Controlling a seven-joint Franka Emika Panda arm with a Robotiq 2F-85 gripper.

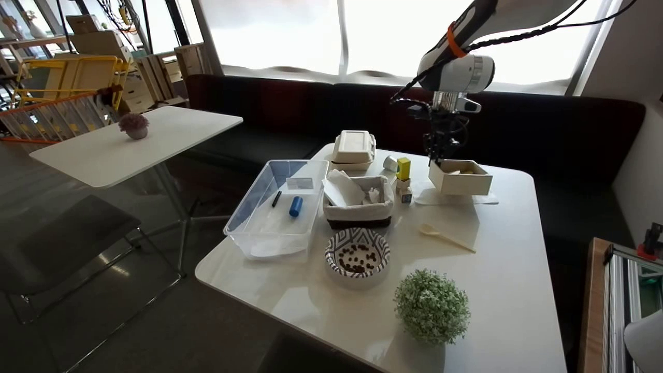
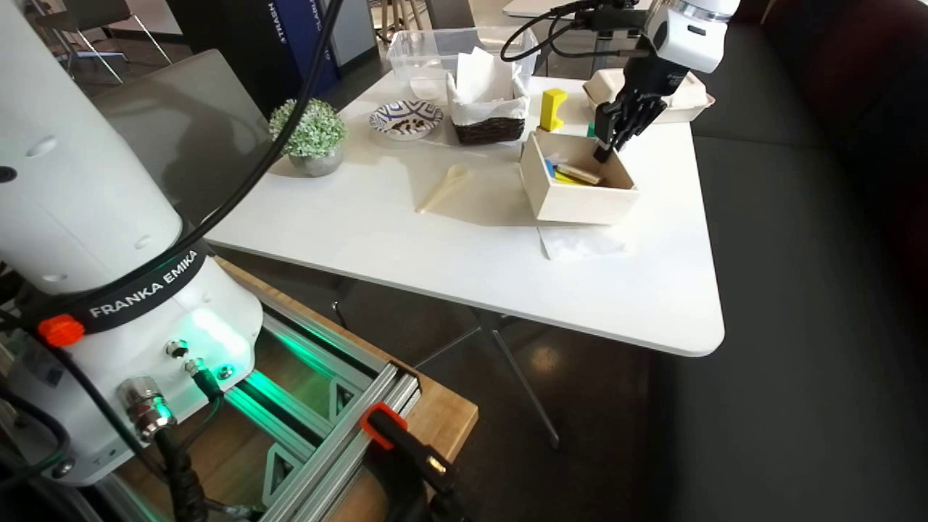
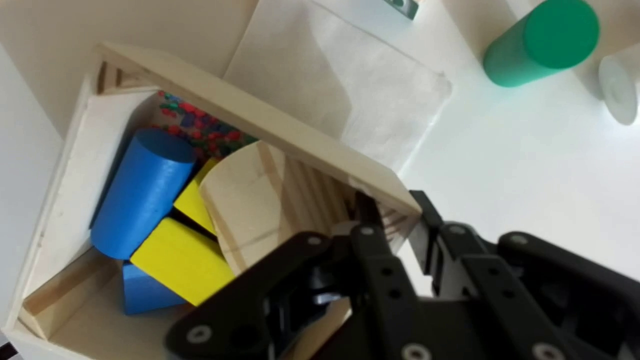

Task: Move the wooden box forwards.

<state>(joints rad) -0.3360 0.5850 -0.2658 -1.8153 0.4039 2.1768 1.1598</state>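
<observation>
The wooden box is a pale, square, open-topped box, seen in both exterior views [image 1: 466,185] [image 2: 583,204] and in the wrist view [image 3: 280,127]. It holds a blue cylinder [image 3: 145,195], yellow blocks [image 3: 182,262] and a rounded pale wooden piece [image 3: 250,200]. My gripper [image 1: 435,159] [image 2: 603,154] [image 3: 396,206] points down at one corner of the box, with one finger inside the wall and one outside. It is shut on that corner. The box looks tilted and raised a little above the table, with a shadow under it. The inner fingertip is partly hidden by the wall.
A white paper napkin [image 1: 422,195] [image 2: 580,245] lies under the box. Stacked blocks [image 1: 403,168], a green cylinder [image 3: 542,42], a lined basket [image 1: 360,213] and white containers [image 1: 354,147] stand close by. A spoon [image 1: 446,238], bowl [image 1: 357,233], plant [image 1: 432,305] and clear bin [image 1: 233,233] are farther off.
</observation>
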